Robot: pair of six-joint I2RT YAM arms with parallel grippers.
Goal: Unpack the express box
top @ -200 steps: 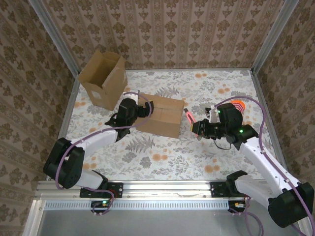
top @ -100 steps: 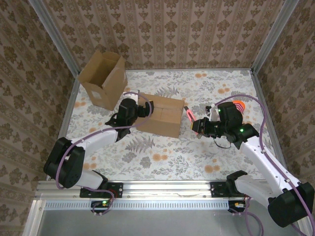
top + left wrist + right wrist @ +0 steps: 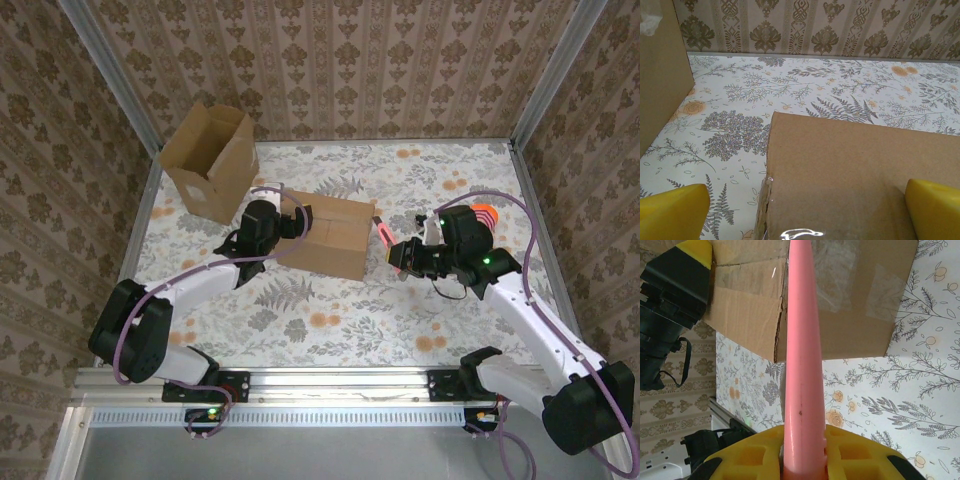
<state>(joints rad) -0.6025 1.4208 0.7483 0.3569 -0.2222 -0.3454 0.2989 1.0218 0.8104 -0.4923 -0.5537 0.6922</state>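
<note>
Floral table [image 3: 440, 320], box [image 3: 335, 238] by left end effector [image 3: 291, 221]

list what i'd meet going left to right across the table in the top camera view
open cardboard box → taped cardboard box → pink tool → right gripper holding it → orange object

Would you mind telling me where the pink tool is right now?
In the top view the pink tool sits right of centre, clamped in the right gripper, its tip at the right end of the taped cardboard box.
</note>
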